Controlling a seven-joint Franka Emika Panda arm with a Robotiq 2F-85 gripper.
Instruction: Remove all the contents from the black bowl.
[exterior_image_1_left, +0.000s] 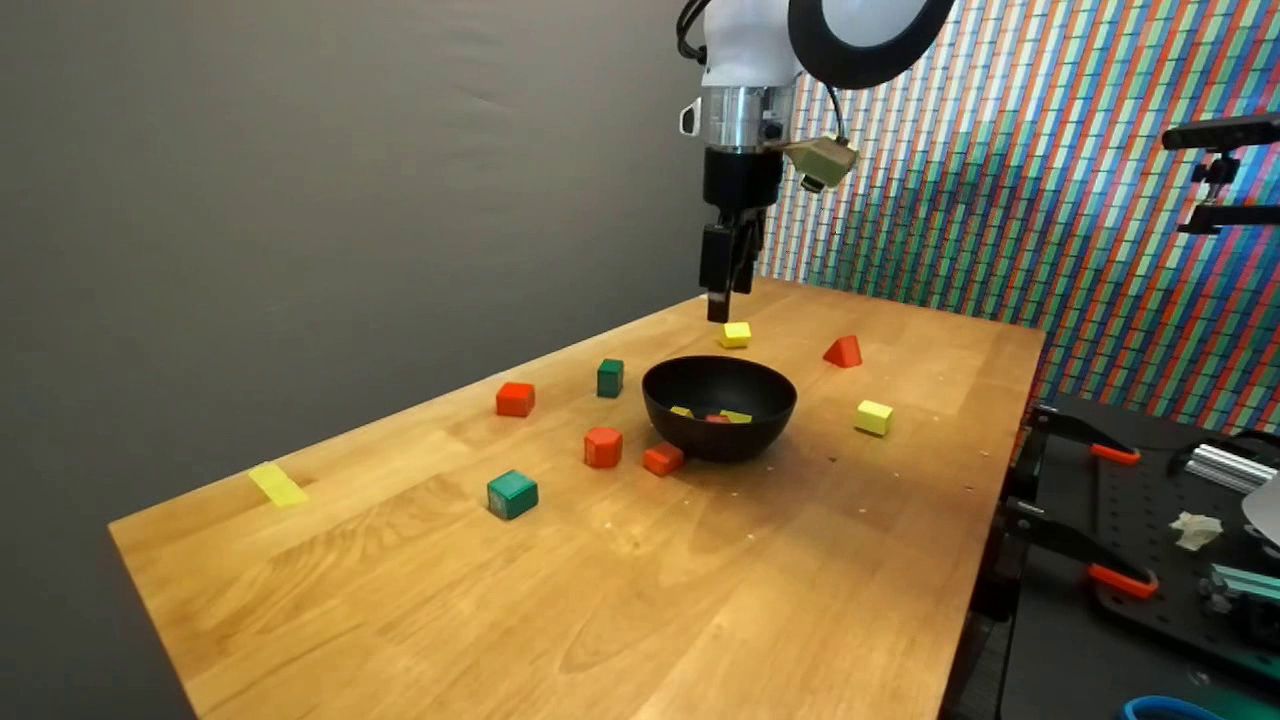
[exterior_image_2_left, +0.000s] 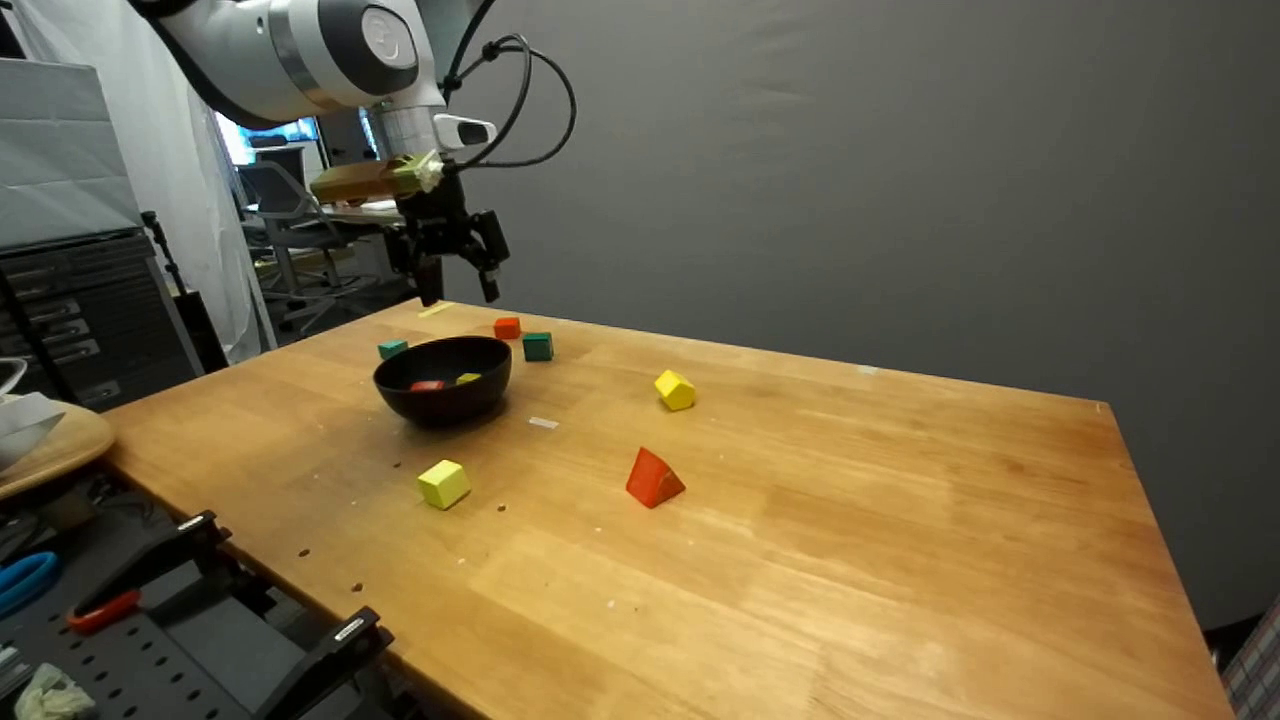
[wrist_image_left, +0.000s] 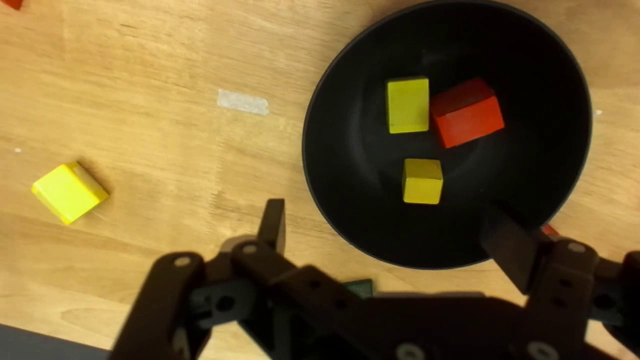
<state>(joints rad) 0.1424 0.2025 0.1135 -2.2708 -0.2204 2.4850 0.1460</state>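
The black bowl (exterior_image_1_left: 720, 440) stands upright on the wooden table; it also shows in the wrist view (wrist_image_left: 360, 215) and an exterior view (exterior_image_2_left: 440, 408). Inside it lie a yellow block (wrist_image_left: 408, 106), a smaller-looking yellow block (wrist_image_left: 423, 181) and a red block (wrist_image_left: 470, 120) touching or close beside the upper yellow one. My gripper (wrist_image_left: 387, 217) is open with nothing between its fingers. In both exterior views the gripper (exterior_image_1_left: 730, 305) (exterior_image_2_left: 460, 290) hangs above the table, higher than the bowl. In the wrist view, one finger overlaps the bowl's rim and the other is beside the bowl.
Around the bowl lie green blocks (exterior_image_1_left: 512, 494) (exterior_image_1_left: 610, 378), red blocks (exterior_image_1_left: 515, 399) (exterior_image_1_left: 602, 447) (exterior_image_1_left: 663, 459), a red wedge (exterior_image_2_left: 655, 478) and yellow blocks (exterior_image_2_left: 444, 484) (exterior_image_2_left: 675, 390). A yellow tape strip (exterior_image_1_left: 279, 484) is at the far corner. Clamps (exterior_image_1_left: 1080, 548) sit along one table edge.
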